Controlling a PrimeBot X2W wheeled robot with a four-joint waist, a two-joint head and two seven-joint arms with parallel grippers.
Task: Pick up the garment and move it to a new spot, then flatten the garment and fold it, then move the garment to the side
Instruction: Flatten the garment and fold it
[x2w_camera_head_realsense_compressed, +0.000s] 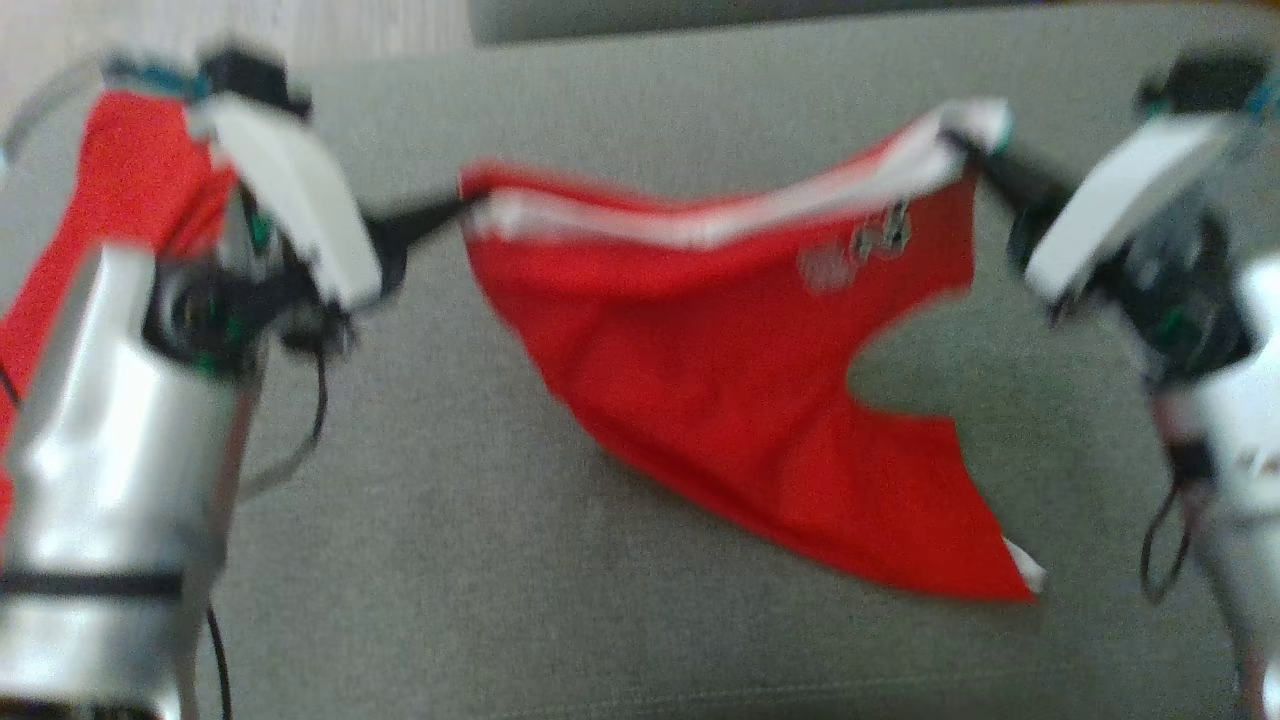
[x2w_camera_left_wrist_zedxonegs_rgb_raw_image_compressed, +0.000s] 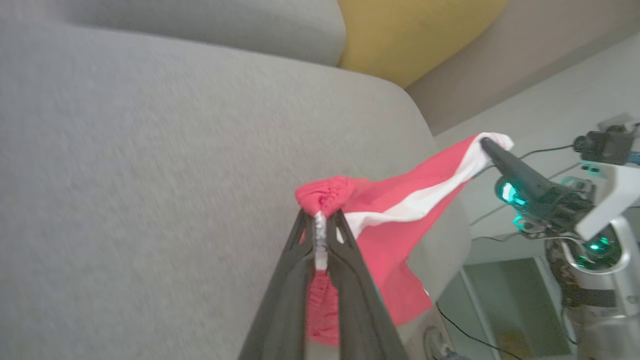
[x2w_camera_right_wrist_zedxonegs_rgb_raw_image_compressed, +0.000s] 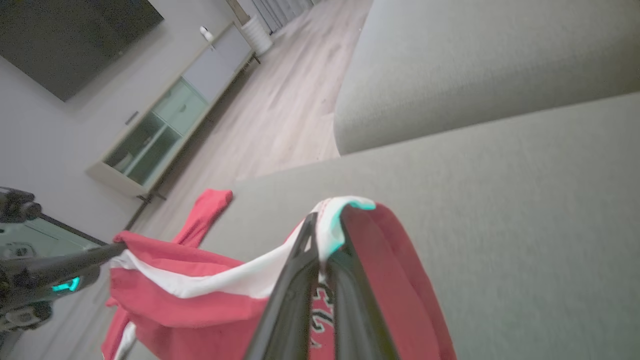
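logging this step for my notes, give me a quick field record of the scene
garment: red jersey, white-trimmed edge, printed number
left pincer: shut on one end of the trimmed edge
right pincer: shut on the other end
state: spread between both pincers, the rest hanging over the grey sofa seat
also: another red cloth behind the left arm
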